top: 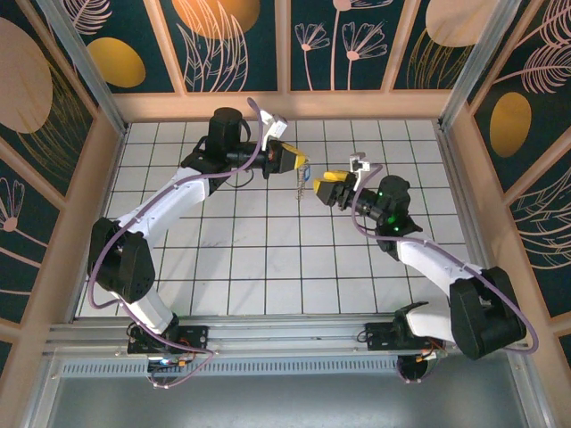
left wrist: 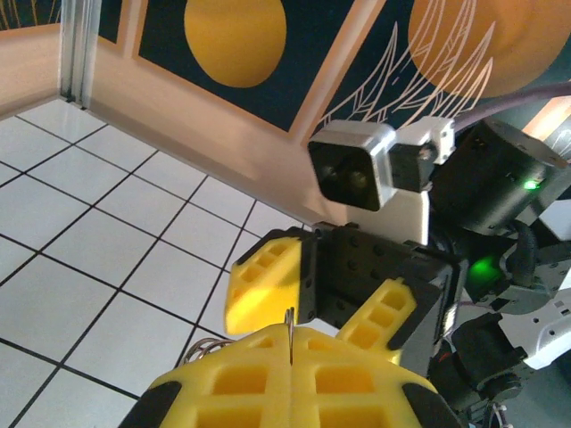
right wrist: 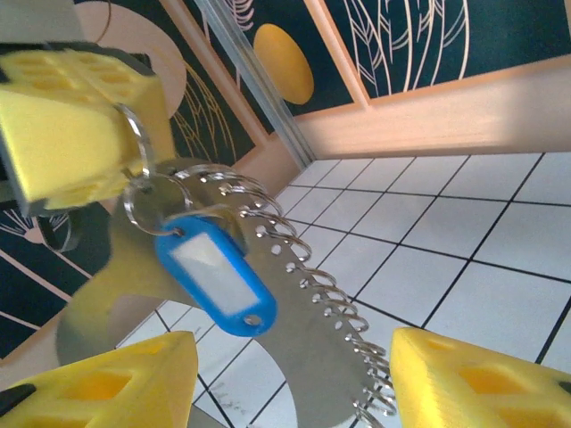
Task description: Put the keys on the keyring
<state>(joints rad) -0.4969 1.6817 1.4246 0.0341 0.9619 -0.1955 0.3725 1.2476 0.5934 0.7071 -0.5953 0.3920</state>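
Tabletop (top: 268,267): white tiles with dark joints.
Right gripper (top: 323,188): raised above mid-table and aimed at the hanging cluster. Its fingers (right wrist: 116,379) stand well apart, still short of the cluster. Nothing is gripped and no contact is evident.
Metal strip (right wrist: 308,348): flat and silvery, with a row of wire loops along one edge. It hangs tilted beyond the right fingertips. Its purpose cannot be told.
Key (right wrist: 214,281): blue plastic head with a pale window, hanging in front of the strip with its top end at a small ring. No blade can be made out.
Keyring (right wrist: 143,183): linked silvery rings suspended in the air between the two grippers, clear of the tiles. The uppermost ring is the point of support.
Left gripper (top: 299,163): fully closed, pads (left wrist: 232,383) meeting on the thin wire of that top ring, which stands up between them. It carries the whole cluster.
Far wall (top: 236,36): dark painted panels in pale wooden frames, well behind the work.
Progress: judged late. The blue key appears to hang from the ring cluster, but whether it is fully threaded past the ring's split cannot be told. What is left is probably to close the right gripper on the hanging cluster and work on it.
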